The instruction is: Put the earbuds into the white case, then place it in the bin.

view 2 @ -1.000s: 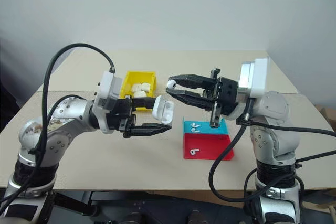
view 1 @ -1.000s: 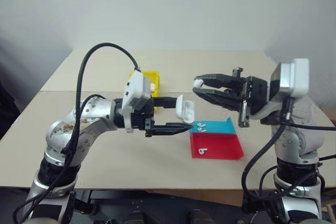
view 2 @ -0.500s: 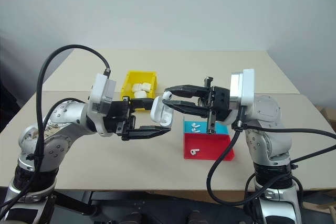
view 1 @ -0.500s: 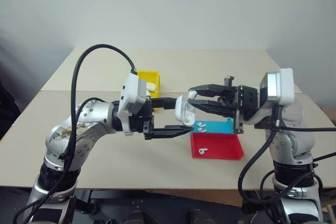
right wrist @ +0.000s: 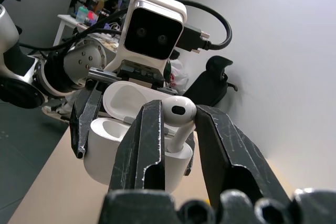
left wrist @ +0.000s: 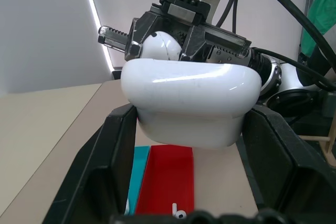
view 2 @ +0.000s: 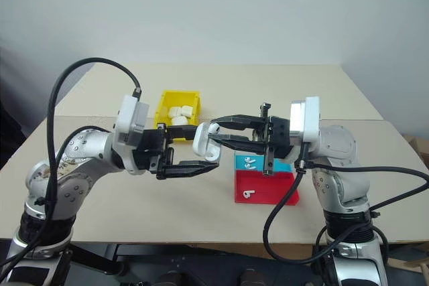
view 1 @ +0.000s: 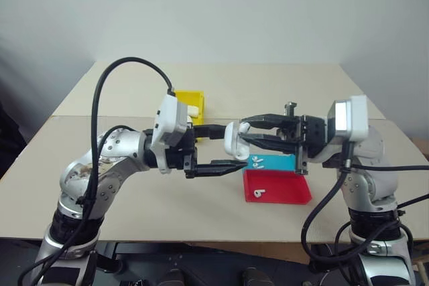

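Observation:
My left gripper (view 1: 234, 147) is shut on the white case (view 1: 233, 140), held in mid-air over the table with its lid flipped open. From the right, my right gripper (view 1: 242, 130) is shut on one earbud (right wrist: 178, 115), whose stem points into the case (right wrist: 118, 129) at its open top. The left wrist view shows the case (left wrist: 191, 98) between my own fingers, with the earbud (left wrist: 160, 45) just behind its rim. Two more earbuds (view 1: 258, 163) lie in the blue tray (view 1: 285, 162), and one (view 1: 259, 193) lies in the red tray (view 1: 285, 189). The yellow bin (view 1: 190, 93) stands behind my left gripper.
White pieces (view 2: 177, 112) lie inside the yellow bin. The blue tray sits just behind the red tray, under my right gripper. A black cable (view 1: 127, 65) loops above my left arm. The table's front edge (view 1: 201, 239) runs just below both arms.
My right gripper has moved left and down with the earbud, from clear of the case to its open top. My left gripper has kept the case still.

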You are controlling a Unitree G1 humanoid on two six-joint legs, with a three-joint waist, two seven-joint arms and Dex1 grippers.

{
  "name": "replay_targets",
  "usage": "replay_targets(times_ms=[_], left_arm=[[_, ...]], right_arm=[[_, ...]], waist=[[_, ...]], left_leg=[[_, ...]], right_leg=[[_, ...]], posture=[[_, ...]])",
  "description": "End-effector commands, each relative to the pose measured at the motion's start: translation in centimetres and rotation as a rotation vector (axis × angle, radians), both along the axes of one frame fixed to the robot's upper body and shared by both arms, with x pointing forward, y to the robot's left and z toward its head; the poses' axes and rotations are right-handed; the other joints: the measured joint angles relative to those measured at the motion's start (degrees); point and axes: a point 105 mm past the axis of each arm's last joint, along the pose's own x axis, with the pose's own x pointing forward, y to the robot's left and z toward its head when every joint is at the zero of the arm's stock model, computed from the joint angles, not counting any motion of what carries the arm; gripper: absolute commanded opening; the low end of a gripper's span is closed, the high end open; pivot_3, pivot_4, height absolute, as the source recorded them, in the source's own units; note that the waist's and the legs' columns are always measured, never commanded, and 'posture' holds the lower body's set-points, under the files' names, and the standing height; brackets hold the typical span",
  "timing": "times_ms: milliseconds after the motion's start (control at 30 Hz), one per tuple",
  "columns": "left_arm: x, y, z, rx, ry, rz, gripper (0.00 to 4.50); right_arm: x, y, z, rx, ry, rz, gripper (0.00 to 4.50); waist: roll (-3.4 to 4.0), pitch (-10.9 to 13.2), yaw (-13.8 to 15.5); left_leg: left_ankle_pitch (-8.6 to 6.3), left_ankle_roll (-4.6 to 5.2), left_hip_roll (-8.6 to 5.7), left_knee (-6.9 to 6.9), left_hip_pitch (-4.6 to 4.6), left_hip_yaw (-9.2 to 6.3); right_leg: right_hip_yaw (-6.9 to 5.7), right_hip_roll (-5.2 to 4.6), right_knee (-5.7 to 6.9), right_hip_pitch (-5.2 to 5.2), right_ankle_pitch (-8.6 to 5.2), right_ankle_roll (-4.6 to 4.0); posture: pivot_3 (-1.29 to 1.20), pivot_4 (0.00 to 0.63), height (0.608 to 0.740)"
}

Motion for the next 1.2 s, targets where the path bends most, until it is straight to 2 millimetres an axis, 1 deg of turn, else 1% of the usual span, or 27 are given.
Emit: replay_targets(times_ms=[33, 67, 100, 133, 300, 367, 467, 533, 600, 667, 700, 733, 833, 900, 1000, 1067, 1200], left_arm=[[-0.6, -0.2, 0.8, -0.023, -0.057, -0.030, 2.75], [-0.6, -0.2, 0.8, -0.023, -0.056, -0.028, 2.75], [-0.5, -0.2, 0.7, -0.022, -0.054, -0.024, 2.75], [-0.5, -0.2, 0.6, -0.020, -0.052, -0.022, 2.75], [-0.2, 0.0, 0.2, -0.012, -0.039, -0.004, 2.75], [0.0, 0.5, -0.4, 0.010, -0.027, 0.019, 2.75], [0.5, 2.1, -2.3, 0.086, -0.004, 0.085, 2.75], [0.4, 3.5, -3.8, 0.157, 0.019, 0.129, 2.75], [0.2, 4.4, -4.6, 0.196, 0.036, 0.151, 2.75], [-0.2, 5.3, -5.4, 0.223, 0.061, 0.165, 2.75], [-0.5, 5.6, -5.9, 0.241, 0.064, 0.172, 2.75], [-0.6, 5.8, -6.1, 0.252, 0.064, 0.176, 2.75], [-1.0, 6.0, -6.8, 0.261, 0.075, 0.177, 2.75], [-1.3, 5.9, -7.1, 0.267, 0.075, 0.173, 2.75], [-1.3, 5.6, -7.3, 0.267, 0.073, 0.172, 2.75], [-1.2, 5.4, -7.4, 0.268, 0.067, 0.174, 2.75], [-1.4, 5.0, -7.2, 0.252, 0.065, 0.160, 2.75]], right_arm=[[-0.3, -0.4, 0.4, -0.003, -0.049, -0.012, 1.67], [-0.4, -0.4, 0.4, -0.009, -0.057, -0.015, 1.94], [-0.4, -0.4, 0.4, -0.018, -0.063, -0.015, 2.35], [-0.5, -0.4, 0.3, -0.029, -0.070, -0.014, 2.62], [-0.7, -0.7, 0.2, -0.048, -0.089, -0.015, 2.62], [-0.8, -1.2, 0.6, -0.040, -0.099, -0.016, 2.62], [-0.4, -2.2, 1.6, -0.053, -0.066, -0.041, 2.62], [1.5, -2.7, 1.1, -0.190, -0.030, -0.144, 2.62], [3.0, -3.2, 0.6, -0.306, -0.006, -0.228, 2.62], [5.4, -4.0, -0.6, -0.478, 0.035, -0.315, 2.62], [6.3, -4.4, -1.2, -0.572, 0.065, -0.336, 2.62], [6.8, -4.7, -1.6, -0.628, 0.084, -0.343, 2.62], [9.4, -5.4, -3.8, -0.878, 0.069, -0.420, 2.62], [10.7, -5.3, -4.7, -0.979, 0.079, -0.447, 2.62], [12.3, -4.9, -5.6, -1.079, 0.092, -0.478, 2.62], [13.2, -4.5, -6.5, -1.156, 0.087, -0.490, 2.62], [14.1, -4.0, -7.9, -1.249, 0.073, -0.490, 2.62]], waist=[[0.00, 0.00, 0.03], [0.00, 0.00, 0.03], [0.00, 0.00, 0.01], [0.00, 0.00, 0.01], [0.00, 0.00, -0.01], [0.00, 0.00, -0.04], [0.01, 0.01, -0.18], [0.05, 0.03, -0.35], [0.04, 0.04, -0.22], [0.05, 0.04, -0.30], [0.05, 0.04, -0.46], [0.05, 0.04, -0.38], [0.05, 0.06, -0.26], [0.06, 0.07, -0.18], [0.07, 0.08, -0.18], [0.08, 0.08, -0.18], [0.08, 0.09, -0.20]], left_leg=[[0.00, 0.00, 0.00, 0.00, 0.00, 0.00], [0.00, 0.00, 0.00, 0.00, 0.00, 0.00], [0.00, 0.00, 0.00, 0.00, 0.00, 0.00], [0.00, 0.00, 0.00, 0.00, 0.00, -0.01], [0.00, 0.00, 0.00, 0.00, 0.00, 0.00], [0.00, 0.00, 0.00, 0.00, 0.00, 0.00], [0.00, 0.00, 0.00, -0.01, 0.02, 0.00], [0.00, 0.00, 0.00, -0.02, 0.01, 0.01], [0.00, 0.00, 0.00, -0.03, 0.02, 0.04], [0.00, 0.00, 0.01, -0.04, 0.03, 0.04], [0.00, 0.00, 0.01, -0.04, 0.04, 0.08], [0.00, 0.00, 0.01, -0.04, 0.04, 0.11], [0.00, 0.00, 0.01, -0.09, 0.01, 0.12], [0.00, 0.00, 0.02, -0.14, -0.04, 0.12], [0.00, 0.00, 0.02, -0.16, -0.07, 0.13], [0.00, 0.00, 0.02, -0.18, -0.07, 0.13], [0.00, 0.00, 0.02, -0.19, -0.07, 0.13]], right_leg=[[0.00, 0.00, 0.00, 0.00, 0.00, 0.00], [0.00, 0.00, 0.00, 0.00, 0.00, 0.00], [0.00, 0.00, 0.00, 0.00, 0.00, 0.00], [0.00, 0.00, 0.00, 0.00, 0.00, 0.00], [0.00, 0.00, -0.01, 0.00, 0.00, 0.00], [0.00, 0.00, -0.01, 0.00, 0.00, 0.00], [0.01, 0.00, 0.00, 0.00, -0.01, -0.02], [0.01, -0.01, 0.00, -0.02, -0.01, -0.03], [0.02, -0.02, 0.00, -0.07, -0.16, -0.31], [0.01, -0.02, -0.01, -0.07, -0.22, -0.40], [0.04, -0.03, -0.02, -0.09, -0.23, -0.42], [0.06, -0.04, -0.02, -0.11, -0.24, -0.44], [0.05, -0.04, -0.07, -0.14, -0.26, -0.47], [0.04, -0.04, -0.13, -0.17, -0.25, -0.48], [0.04, -0.04, -0.16, -0.20, -0.23, -0.46], [0.03, -0.03, -0.14, -0.20, -0.10, -0.26], [0.03, -0.03, -0.14, -0.20, -0.04, -0.15]], posture=[[0.00, 0.150, 0.740], [0.00, 0.150, 0.740], [0.00, 0.150, 0.740], [0.00, 0.150, 0.740], [0.00, 0.150, 0.740], [0.00, 0.150, 0.740], [0.00, 0.150, 0.740], [0.00, 0.150, 0.740], [0.00, 0.150, 0.740], [0.00, 0.150, 0.740], [0.00, 0.150, 0.740], [0.00, 0.150, 0.740], [0.00, 0.150, 0.740], [0.00, 0.150, 0.740], [0.00, 0.150, 0.740], [0.00, 0.150, 0.740], [0.00, 0.150, 0.740]])
